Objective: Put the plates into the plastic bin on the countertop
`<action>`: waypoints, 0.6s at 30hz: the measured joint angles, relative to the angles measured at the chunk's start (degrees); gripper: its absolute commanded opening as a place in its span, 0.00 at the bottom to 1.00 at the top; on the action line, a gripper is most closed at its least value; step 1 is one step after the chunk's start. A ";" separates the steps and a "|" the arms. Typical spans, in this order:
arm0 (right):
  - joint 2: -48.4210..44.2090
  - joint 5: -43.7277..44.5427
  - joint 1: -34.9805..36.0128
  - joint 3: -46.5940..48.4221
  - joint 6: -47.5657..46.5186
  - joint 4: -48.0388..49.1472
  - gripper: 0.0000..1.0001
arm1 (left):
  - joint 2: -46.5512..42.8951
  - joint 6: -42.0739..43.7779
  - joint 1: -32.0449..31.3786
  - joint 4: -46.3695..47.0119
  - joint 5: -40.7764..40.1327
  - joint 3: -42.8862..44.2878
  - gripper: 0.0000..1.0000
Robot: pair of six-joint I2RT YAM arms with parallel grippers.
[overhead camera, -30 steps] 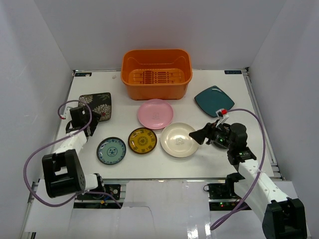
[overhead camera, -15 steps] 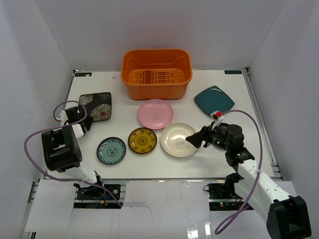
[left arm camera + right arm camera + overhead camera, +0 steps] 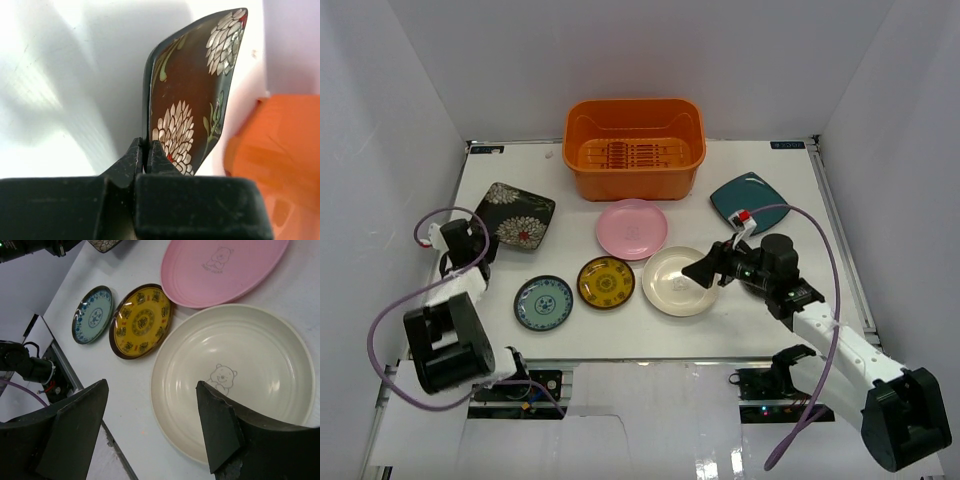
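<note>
Your left hand (image 3: 145,148) pinches the dark floral plate (image 3: 192,95) by its rim, centre frame; your right hand (image 3: 150,390) gapes wide over the cream plate (image 3: 260,355).

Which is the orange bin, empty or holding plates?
Empty. In the top view the orange bin shows only its slotted floor; no plate inside.

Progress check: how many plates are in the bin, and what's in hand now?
Done: nothing, the orange bin holds no plates. In hand: the left claw is shut on the edge of the dark floral plate, tilted up; the right claw hangs open over the cream plate. Left: all seven visible plates, also the pink plate, teal square plate, amber plate, small teal plate and the dark one partly hidden under the right arm.
</note>
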 measured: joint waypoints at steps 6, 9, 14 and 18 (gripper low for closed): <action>4.85 1.40 4.22 8.02 0.74 -0.79 0.82 | -20.68 0.98 -0.02 -7.02 0.55 -0.87 0.00; 5.25 1.75 5.31 10.21 1.27 -0.90 0.82 | -25.16 -0.02 -0.04 -6.88 3.17 3.56 0.00; 2.62 4.81 5.53 10.64 1.11 -3.17 0.57 | -20.37 -1.40 -4.15 -4.83 6.80 14.93 0.00; -0.59 7.85 5.53 10.73 1.22 -5.16 0.17 | -9.86 3.32 -15.58 -7.78 5.62 28.76 0.00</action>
